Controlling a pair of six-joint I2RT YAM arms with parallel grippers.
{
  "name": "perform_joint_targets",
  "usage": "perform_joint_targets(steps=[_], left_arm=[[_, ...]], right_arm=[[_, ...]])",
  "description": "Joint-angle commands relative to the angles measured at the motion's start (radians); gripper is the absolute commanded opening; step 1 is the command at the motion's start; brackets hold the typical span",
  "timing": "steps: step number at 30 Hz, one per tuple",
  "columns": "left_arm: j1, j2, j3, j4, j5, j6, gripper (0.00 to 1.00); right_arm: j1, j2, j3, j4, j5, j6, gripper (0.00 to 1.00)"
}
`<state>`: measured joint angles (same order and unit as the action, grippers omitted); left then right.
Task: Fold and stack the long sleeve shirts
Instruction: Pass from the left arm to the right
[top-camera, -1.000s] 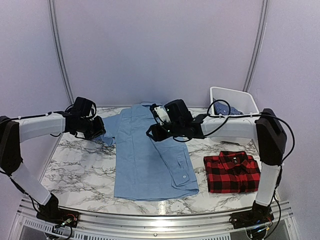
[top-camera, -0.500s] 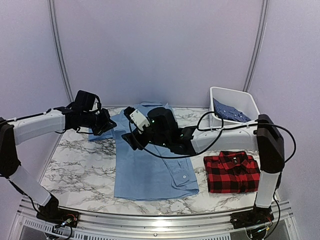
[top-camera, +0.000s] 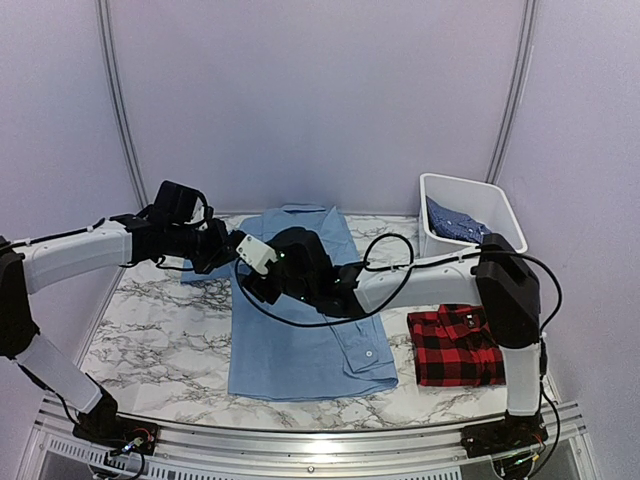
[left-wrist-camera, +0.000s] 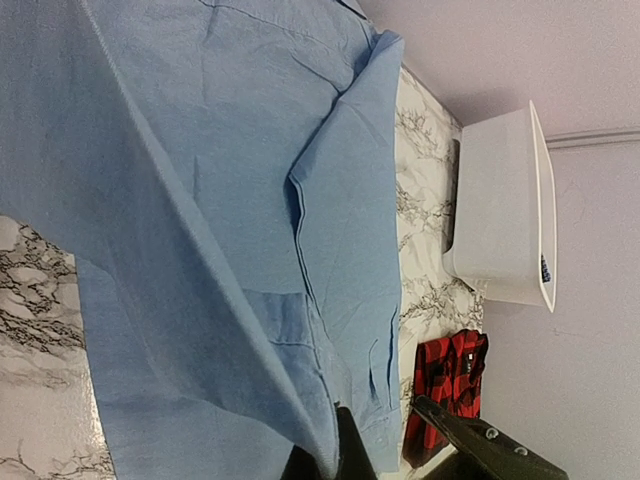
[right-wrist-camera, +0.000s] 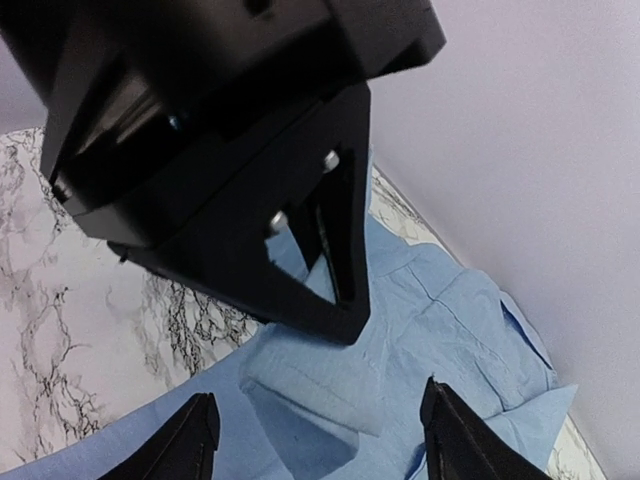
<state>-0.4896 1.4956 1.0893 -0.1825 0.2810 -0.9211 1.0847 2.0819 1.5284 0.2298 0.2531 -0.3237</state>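
The light blue shirt (top-camera: 305, 330) lies spread on the marble table, its right sleeve folded in. My left gripper (top-camera: 222, 248) is shut on the shirt's left sleeve and holds that cloth lifted over the shirt's left edge; in the left wrist view (left-wrist-camera: 335, 455) the cloth (left-wrist-camera: 200, 200) runs into the shut jaws. My right gripper (top-camera: 248, 280) is open and empty just right of the left one; its wrist view (right-wrist-camera: 325, 440) shows the left gripper (right-wrist-camera: 230, 150) close ahead above the shirt (right-wrist-camera: 450, 330). The red-and-black plaid shirt (top-camera: 465, 345) lies folded at the right. The darker blue patterned shirt (top-camera: 455, 222) is in the bin.
The white plastic bin (top-camera: 500, 205) stands at the back right corner, also in the left wrist view (left-wrist-camera: 500, 200). Bare marble (top-camera: 160, 330) shows left of the shirt. The two arms nearly meet over the shirt's left shoulder.
My right gripper has swung left across the shirt to just beside the left gripper. My left gripper has carried the sleeve to the right, in over the shirt's edge.
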Motion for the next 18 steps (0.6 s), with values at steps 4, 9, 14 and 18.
perform_joint_targets(steps=[4,9,14,18], left_arm=[[-0.031,-0.029,0.006,0.018,0.019,0.0,0.0],[-0.033,-0.041,0.003,0.018,0.013,0.005,0.0],[-0.033,-0.054,-0.003,0.018,0.006,0.01,0.0],[-0.033,-0.062,-0.006,0.017,0.001,0.014,0.0]], right_arm=[[0.007,0.055,0.108,0.0,0.058,-0.045,0.59],[0.007,0.068,0.117,-0.014,0.051,-0.049,0.5],[0.007,0.068,0.11,-0.024,0.04,-0.039,0.52],[0.008,0.07,0.104,-0.027,0.034,-0.031,0.55]])
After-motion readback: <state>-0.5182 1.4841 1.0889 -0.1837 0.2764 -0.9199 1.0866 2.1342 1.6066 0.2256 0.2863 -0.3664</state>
